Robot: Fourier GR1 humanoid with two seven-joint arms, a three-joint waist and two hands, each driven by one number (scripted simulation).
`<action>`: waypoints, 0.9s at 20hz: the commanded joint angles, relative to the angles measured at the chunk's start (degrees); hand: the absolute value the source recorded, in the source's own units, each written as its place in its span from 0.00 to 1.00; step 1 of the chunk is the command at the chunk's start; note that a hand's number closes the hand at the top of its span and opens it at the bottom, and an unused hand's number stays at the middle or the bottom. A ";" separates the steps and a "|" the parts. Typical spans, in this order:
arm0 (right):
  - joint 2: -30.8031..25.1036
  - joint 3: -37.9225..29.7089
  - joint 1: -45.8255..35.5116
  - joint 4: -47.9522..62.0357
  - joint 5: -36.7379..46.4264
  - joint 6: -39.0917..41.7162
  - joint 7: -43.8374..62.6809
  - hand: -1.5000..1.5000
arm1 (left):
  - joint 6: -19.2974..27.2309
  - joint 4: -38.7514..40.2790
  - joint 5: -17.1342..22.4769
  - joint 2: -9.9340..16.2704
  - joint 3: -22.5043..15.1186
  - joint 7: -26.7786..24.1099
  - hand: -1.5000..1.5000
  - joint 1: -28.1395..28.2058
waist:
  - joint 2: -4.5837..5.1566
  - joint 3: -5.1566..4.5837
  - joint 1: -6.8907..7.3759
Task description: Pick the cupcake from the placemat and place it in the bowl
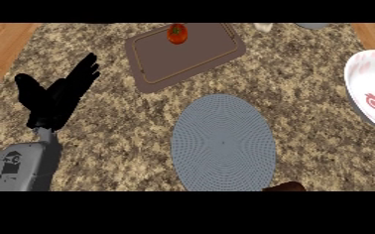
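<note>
A round grey woven placemat [223, 144] lay before me; behind it sat a brown rectangular tray [209, 54] holding a red tomato [177, 33].

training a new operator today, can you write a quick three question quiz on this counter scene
1. True or false: the tomato sits on the brown tray.
2. Multiple choice: where does the white bowl show? A) left edge B) right edge C) centre of the view
3. Short answer: which hand is plainly in view, and how are its fingers?

Key
1. True; it sits near the tray's far edge.
2. B; only part of it shows, beyond the grey round placemat.
3. The left hand, at the left over the granite counter, fingers straight and open, holding nothing. The right hand cannot be made out; only a dark brown shape shows at the lower edge.
</note>
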 commanded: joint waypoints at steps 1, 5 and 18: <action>6.38 2.45 -5.35 8.10 3.17 -2.73 -2.78 1.00 | -1.95 0.96 1.34 0.45 0.72 -1.30 0.50 1.43 | 0.23 0.04 0.84; 9.18 4.16 -9.48 15.99 6.83 -4.27 -5.54 1.00 | -2.72 -1.02 2.05 1.33 1.03 0.01 0.50 1.04 | 0.32 0.07 1.03; 15.26 -8.01 -16.06 29.55 -3.53 -4.73 -5.18 0.00 | -2.50 1.65 1.33 1.42 1.41 -0.95 0.50 -1.95 | 1.04 0.18 1.10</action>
